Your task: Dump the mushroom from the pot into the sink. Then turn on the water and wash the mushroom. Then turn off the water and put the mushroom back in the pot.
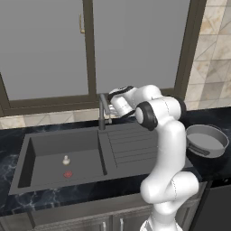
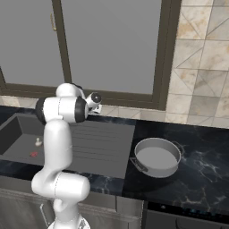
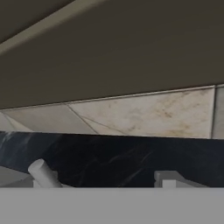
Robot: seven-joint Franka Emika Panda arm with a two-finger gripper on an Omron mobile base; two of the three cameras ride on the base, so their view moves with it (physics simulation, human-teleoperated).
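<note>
The small pale mushroom (image 1: 66,159) (image 2: 38,142) lies on the floor of the dark grey sink (image 1: 40,146) (image 2: 15,127), just behind the red drain mark (image 1: 67,174). The grey pot (image 1: 206,140) (image 2: 156,156) stands upright on the black counter to the right of the drainboard, with nothing in it. My gripper (image 1: 108,99) is up at the top of the slim grey faucet (image 1: 103,113), behind the basin. The arm's own wrist hides the fingers, so I cannot tell how far apart they are. In the hand view a grey cylindrical faucet part (image 3: 43,173) sits low on the left, in front of the black counter.
The ribbed drainboard (image 1: 133,146) (image 2: 100,141) lies between basin and pot. A tiled wall (image 2: 201,67) and a large window (image 1: 90,45) rise right behind the faucet. My elbow (image 1: 155,113) hangs over the drainboard.
</note>
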